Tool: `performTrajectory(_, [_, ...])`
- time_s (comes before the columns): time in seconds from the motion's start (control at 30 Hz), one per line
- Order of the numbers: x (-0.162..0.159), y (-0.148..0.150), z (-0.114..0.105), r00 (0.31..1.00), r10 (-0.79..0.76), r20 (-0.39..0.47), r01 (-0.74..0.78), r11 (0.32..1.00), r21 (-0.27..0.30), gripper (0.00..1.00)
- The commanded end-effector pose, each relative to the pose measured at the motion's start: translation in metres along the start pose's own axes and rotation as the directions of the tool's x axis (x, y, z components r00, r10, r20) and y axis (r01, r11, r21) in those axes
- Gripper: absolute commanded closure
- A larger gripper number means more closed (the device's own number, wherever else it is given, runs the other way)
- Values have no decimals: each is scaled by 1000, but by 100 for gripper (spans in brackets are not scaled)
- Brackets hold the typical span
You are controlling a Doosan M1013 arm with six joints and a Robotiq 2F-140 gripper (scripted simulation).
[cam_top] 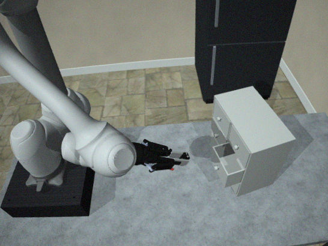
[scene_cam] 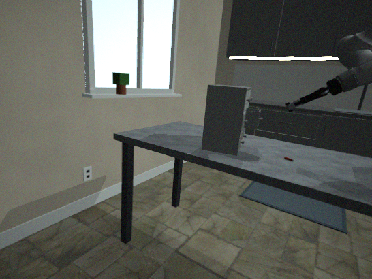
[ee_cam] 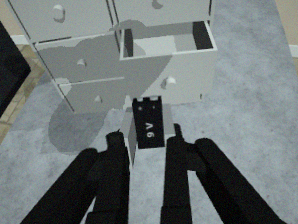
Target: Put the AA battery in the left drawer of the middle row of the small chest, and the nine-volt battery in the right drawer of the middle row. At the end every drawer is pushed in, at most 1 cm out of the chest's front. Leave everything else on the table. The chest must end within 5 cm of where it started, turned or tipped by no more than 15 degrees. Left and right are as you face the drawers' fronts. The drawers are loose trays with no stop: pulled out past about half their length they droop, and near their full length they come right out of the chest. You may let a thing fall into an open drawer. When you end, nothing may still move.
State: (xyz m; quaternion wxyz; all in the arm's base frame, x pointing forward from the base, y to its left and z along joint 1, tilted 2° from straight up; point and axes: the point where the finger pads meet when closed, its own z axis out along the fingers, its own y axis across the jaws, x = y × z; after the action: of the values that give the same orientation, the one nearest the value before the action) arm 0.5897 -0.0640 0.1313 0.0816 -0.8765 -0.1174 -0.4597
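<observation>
Left to right: your claw (ee_cam: 152, 137) is clamped on the nine-volt battery (ee_cam: 148, 121), held up off the bench (cam_top: 168, 210) and aimed at the small chest (cam_top: 255, 120). The battery looks rigid, boxy and light; the flat sides give a sound grip. The AA battery (scene_cam: 288, 158) lies on the bench, small, round and likely to roll. The middle-row right drawer (ee_cam: 169, 46) is pulled out and looks empty.

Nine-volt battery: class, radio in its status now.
Tool shut on nine-volt. Middle-right drawer open, ahead. AA on table. Path unobstructed.
</observation>
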Motion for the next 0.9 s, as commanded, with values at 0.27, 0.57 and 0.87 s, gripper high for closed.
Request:
performTrajectory(0.27, [-5,-3,0,982,-5,-190,5,1000,0,86])
performTrajectory(0.57, [-6,-3,-1,975,-5,-222,5,1000,0,86])
performTrajectory(0.87, [-6,-3,-1,974,-5,-225,5,1000,-1,86])
